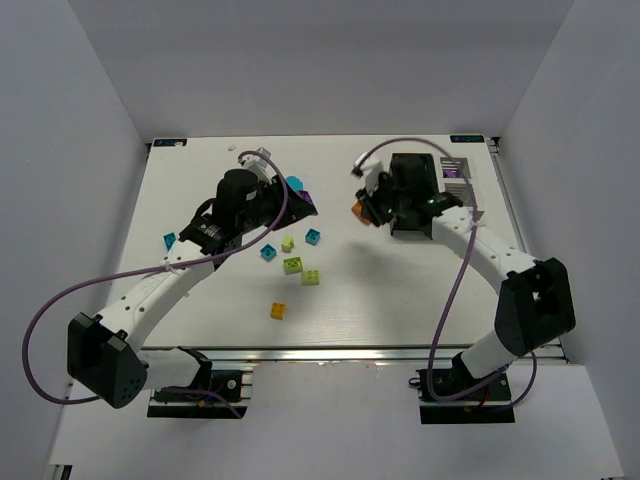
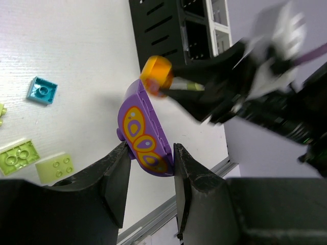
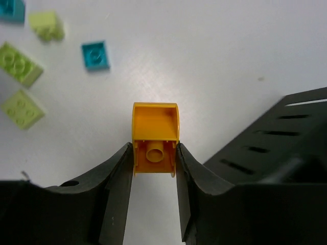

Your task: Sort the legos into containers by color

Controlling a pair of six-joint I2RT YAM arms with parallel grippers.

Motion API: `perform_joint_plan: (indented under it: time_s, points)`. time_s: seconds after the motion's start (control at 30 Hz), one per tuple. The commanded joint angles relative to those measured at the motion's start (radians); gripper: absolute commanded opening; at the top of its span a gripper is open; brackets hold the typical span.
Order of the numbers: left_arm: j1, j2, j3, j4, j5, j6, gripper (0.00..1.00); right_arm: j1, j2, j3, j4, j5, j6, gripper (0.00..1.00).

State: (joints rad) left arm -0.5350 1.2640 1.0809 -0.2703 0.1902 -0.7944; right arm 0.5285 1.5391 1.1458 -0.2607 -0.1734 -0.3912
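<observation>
White table (image 1: pixel 400 300) carries three lime bricks (image 1: pixel 292 265) (image 1: pixel 288 243) (image 1: pixel 312 277) and one yellow brick (image 1: pixel 278 311).

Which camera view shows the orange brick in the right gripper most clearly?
The right wrist view: the orange brick sits centred, held in the right gripper, hollow underside facing the camera. The left wrist view shows the brick smaller, from its rounded side. The top external view shows only an orange speck beside the gripper.
</observation>
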Motion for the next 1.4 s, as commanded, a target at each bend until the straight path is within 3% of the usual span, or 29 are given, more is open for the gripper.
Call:
perform_joint_plan:
  time_s: [0.0, 0.2, 0.5, 0.73, 0.93, 1.03, 1.37]
  points:
    - [0.000, -0.041, 0.056, -0.003, -0.011, 0.003, 0.11, -0.125, -0.031, 0.149, 0.021, -0.101, 0.083, 0.02]
    - [0.000, -0.023, 0.065, 0.023, 0.015, -0.002, 0.11, -0.316, 0.021, 0.322, -0.066, -0.130, 0.095, 0.02]
    - [0.000, 0.100, 0.160, 0.065, 0.071, 0.020, 0.11, -0.557, 0.055, 0.341, -0.140, -0.140, 0.040, 0.02]
    - [0.000, 0.239, 0.269, 0.126, 0.142, 0.020, 0.11, -0.628, 0.076, 0.298, -0.173, -0.133, 0.005, 0.10]
    - [0.000, 0.261, 0.281, 0.154, 0.170, 0.012, 0.10, -0.636, 0.101, 0.287, -0.192, -0.133, -0.014, 0.15]
    - [0.000, 0.268, 0.287, 0.160, 0.184, 0.012, 0.10, -0.642, 0.111, 0.266, -0.187, -0.121, -0.015, 0.22]
    - [-0.013, 0.270, 0.281, 0.203, 0.236, 0.032, 0.10, -0.667, 0.128, 0.261, -0.167, -0.133, -0.037, 0.63]
